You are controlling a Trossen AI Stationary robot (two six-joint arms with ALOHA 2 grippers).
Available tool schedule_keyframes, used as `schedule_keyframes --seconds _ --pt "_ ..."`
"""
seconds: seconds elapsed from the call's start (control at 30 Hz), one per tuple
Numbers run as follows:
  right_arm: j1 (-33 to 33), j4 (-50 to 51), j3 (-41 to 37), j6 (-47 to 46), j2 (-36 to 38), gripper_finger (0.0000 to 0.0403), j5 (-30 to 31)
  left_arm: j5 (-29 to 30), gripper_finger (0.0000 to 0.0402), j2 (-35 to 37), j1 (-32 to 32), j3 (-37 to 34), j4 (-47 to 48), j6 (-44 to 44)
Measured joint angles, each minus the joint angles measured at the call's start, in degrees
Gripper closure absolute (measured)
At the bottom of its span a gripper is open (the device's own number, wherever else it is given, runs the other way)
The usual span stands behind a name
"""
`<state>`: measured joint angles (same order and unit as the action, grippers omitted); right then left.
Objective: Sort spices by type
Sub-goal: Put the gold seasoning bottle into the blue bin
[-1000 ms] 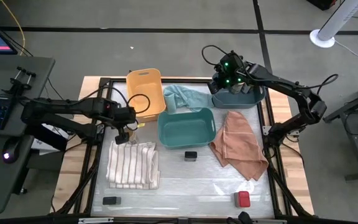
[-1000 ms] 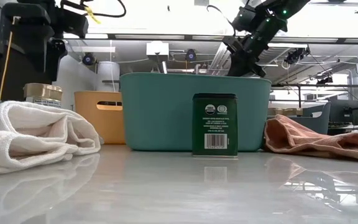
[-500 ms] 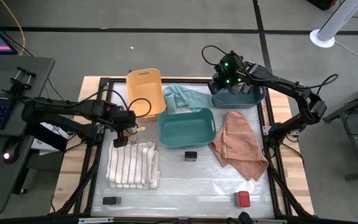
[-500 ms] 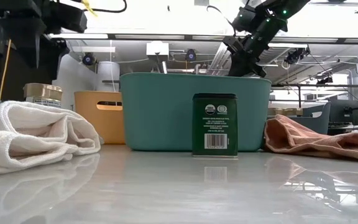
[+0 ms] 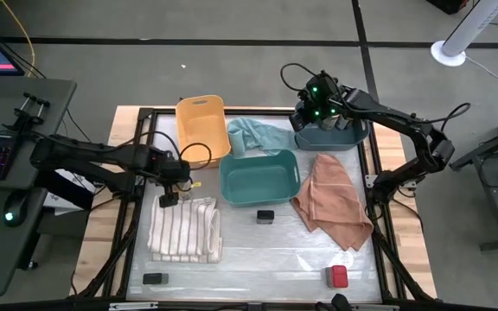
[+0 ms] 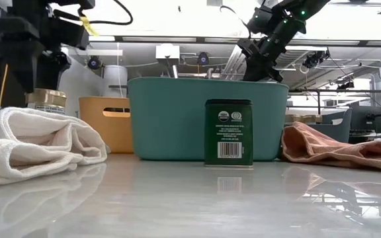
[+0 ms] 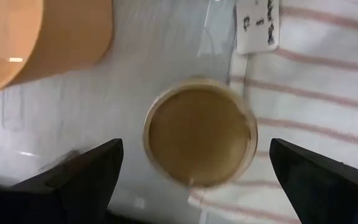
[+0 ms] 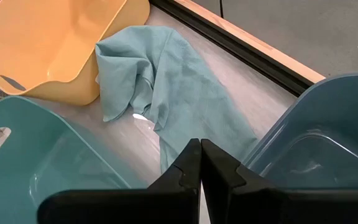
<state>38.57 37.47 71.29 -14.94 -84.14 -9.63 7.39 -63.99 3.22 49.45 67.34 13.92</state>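
Fingers (image 7: pixel 82 180) of left gripper (image 7: pixel 194 177) spread wide, w/ the round tan-lidded jar (image 7: pixel 199 131) centred in the gap betw. them, not touching either. Jar stands on table (image 5: pixel 249 259) at edge of striped cloth (image 5: pixel 185 229), near orange bin (image 5: pixel 201 130). Right gripper (image 8: pixel 200 163) fully closed, holding nothing, above grey-blue bin (image 5: pixel 331 136) at back. Dark green tin (image 6: pixel 229 133) upright in front of teal bin (image 6: pixel 207 112).

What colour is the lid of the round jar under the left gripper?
Tan; the lid shows best in the left wrist view.
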Motion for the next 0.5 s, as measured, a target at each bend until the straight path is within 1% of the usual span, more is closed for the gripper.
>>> schedule_keyframes --seconds 0.23,0.4,0.5 --pt "0.0 0.0 0.0 0.0 0.0 0.0403 0.0 -0.3 0.0011 0.0 0.0 -3.7 -5.4 0.4" --pt "0.0 0.0 0.0 0.0 0.0 0.0403 0.0 -0.3 0.0013 0.0 0.0 -5.5 -6.4 0.4" --pt "0.0 0.0 0.0 0.0 0.0 0.0403 0.0 -0.2 0.0023 0.0 0.0 -5.6 -7.3 0.5"
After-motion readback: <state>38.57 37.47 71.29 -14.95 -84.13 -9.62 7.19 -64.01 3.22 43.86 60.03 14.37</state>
